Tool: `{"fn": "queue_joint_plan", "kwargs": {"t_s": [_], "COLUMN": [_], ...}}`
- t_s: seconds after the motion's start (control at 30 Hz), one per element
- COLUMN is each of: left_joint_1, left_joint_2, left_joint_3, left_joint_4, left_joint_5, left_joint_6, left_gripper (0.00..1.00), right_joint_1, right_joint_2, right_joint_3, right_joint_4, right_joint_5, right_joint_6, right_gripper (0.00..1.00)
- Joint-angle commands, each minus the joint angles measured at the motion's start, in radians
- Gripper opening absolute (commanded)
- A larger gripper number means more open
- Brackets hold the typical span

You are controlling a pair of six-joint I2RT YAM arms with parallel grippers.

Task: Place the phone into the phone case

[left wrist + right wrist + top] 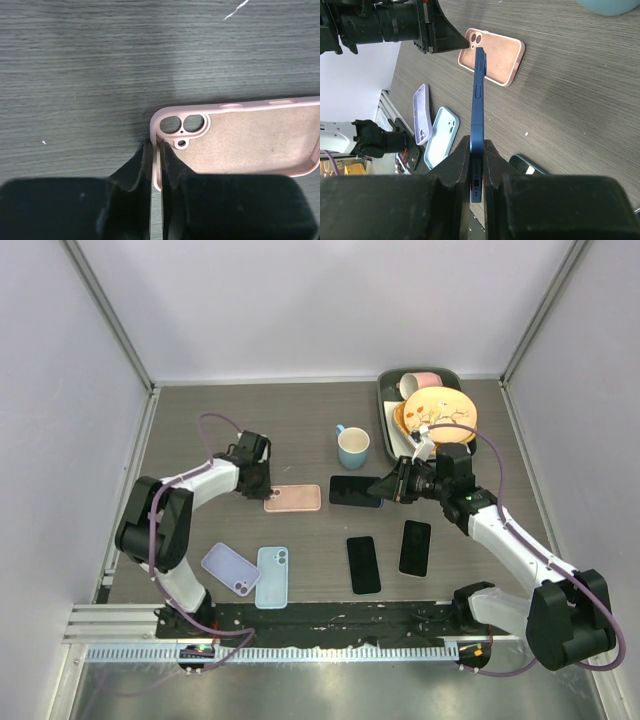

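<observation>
Pinches the pink case by its camera-end wall in the left gripper, clamps the dark blue phone by one end in the right gripper just beside that case, and likely calls for squaring edges and matching camera to cutout before pressing down.

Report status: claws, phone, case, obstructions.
Left claw clamped on rim of pink case. Right claw shut on blue phone, held flat beside the case. Blue mug nearby, not between them.

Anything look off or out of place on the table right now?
Nothing looks spilled or damaged. The lavender case lies askew at the near left, its corner up against the light blue case.
</observation>
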Motion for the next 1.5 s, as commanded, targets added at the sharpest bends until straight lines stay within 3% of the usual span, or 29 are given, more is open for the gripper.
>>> {"fn": "queue_joint_plan", "kwargs": {"t_s": [0.0,0.57,1.07,1.1,1.13,1.17,1.27,1.47], "left_joint_1": [-0.003,-0.125,-0.145,-0.145,-0.145,-0.145,-0.145,-0.145], "left_joint_2": [0.036,-0.14,-0.211,-0.212,-0.212,-0.212,-0.222,-0.258], "left_joint_3": [-0.028,-0.16,-0.186,-0.185,-0.179,-0.169,-0.16,-0.151], "left_joint_4": [0.107,0.178,0.15,0.147,0.13,0.124,0.107,0.104], "left_joint_5": [0.14,0.23,0.119,0.117,0.115,0.123,0.12,0.123], "left_joint_6": [0.013,-0.153,-0.213,-0.199,-0.193,-0.179,-0.156,-0.136], "left_gripper": [0.0,0.0,0.01,0.05,0.15,0.37,0.55,0.59], "right_joint_1": [-0.004,-0.004,-0.004,-0.005,-0.005,-0.004,-0.004,-0.004], "right_joint_2": [-0.02,0.037,0.048,0.049,0.049,0.048,0.049,0.043], "right_joint_3": [0.032,0.045,0.022,0.02,0.019,0.019,0.017,0.017], "right_joint_4": [0.053,0.125,0.151,0.151,0.153,0.155,0.161,0.161], "right_joint_5": [-0.03,-0.069,-0.081,-0.081,-0.083,-0.083,-0.083,-0.087], "right_joint_6": [-0.013,0.037,0.051,0.051,0.054,0.056,0.059,0.062], "right_gripper": [0.01,0.01,0.01,0.01,0.01,0.01,0.01,0.01]}}
